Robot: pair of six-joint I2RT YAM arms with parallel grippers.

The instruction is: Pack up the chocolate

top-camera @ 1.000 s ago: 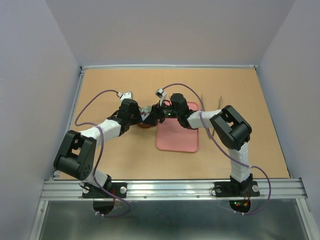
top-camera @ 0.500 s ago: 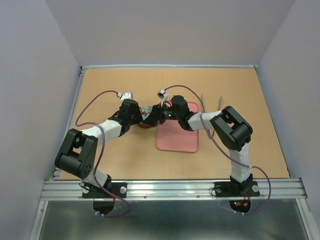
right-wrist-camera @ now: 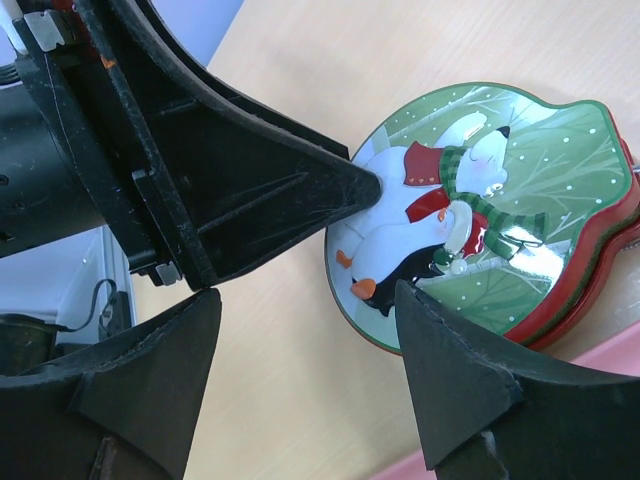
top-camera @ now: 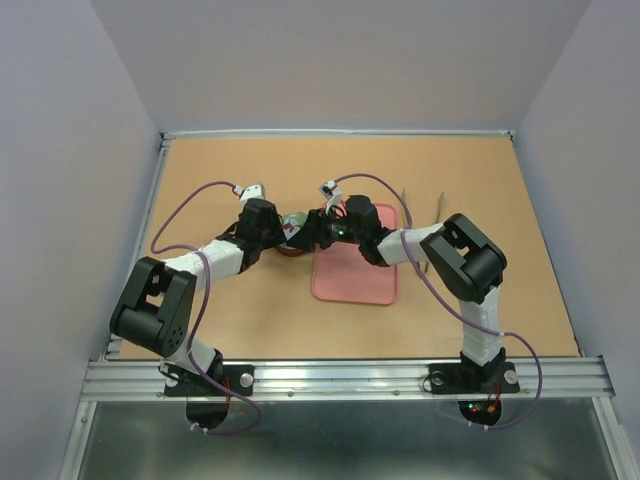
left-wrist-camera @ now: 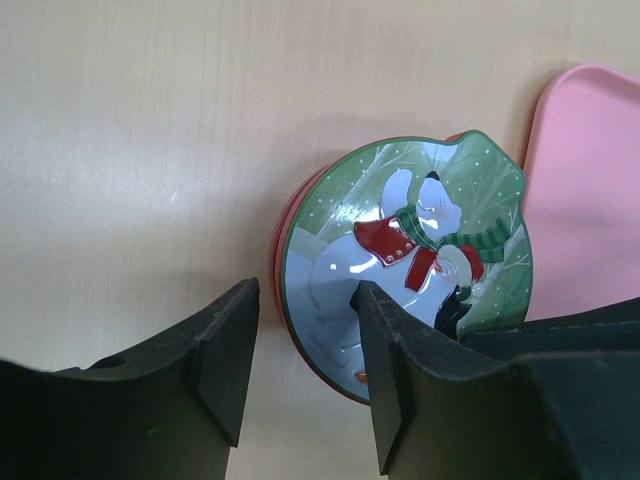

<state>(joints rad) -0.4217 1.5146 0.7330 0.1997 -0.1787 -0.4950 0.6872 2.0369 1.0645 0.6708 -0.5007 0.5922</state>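
No chocolate shows in any view. A round red tin [top-camera: 290, 248] with a polar-bear lid [left-wrist-camera: 400, 250] stands just left of the pink tray [top-camera: 355, 275]; the lid sits slightly askew on the tin. My left gripper [top-camera: 284, 238] is open, and its jaws straddle the tin's near rim in the left wrist view [left-wrist-camera: 305, 385]. My right gripper [top-camera: 312, 234] is open and empty, low beside the tin [right-wrist-camera: 480, 220], with bare table between its jaws [right-wrist-camera: 300, 390]. The left gripper's fingers [right-wrist-camera: 250, 190] show close in front of it.
The pink tray's bare surface shows in the left wrist view [left-wrist-camera: 590, 200], and its edge shows in the right wrist view [right-wrist-camera: 395, 472]. Both arms crowd the table's middle around the tin. Grey walls enclose the table on three sides.
My right gripper has barely moved, and about as much of the tin's lid shows from above as before. The left arm has hardly moved.
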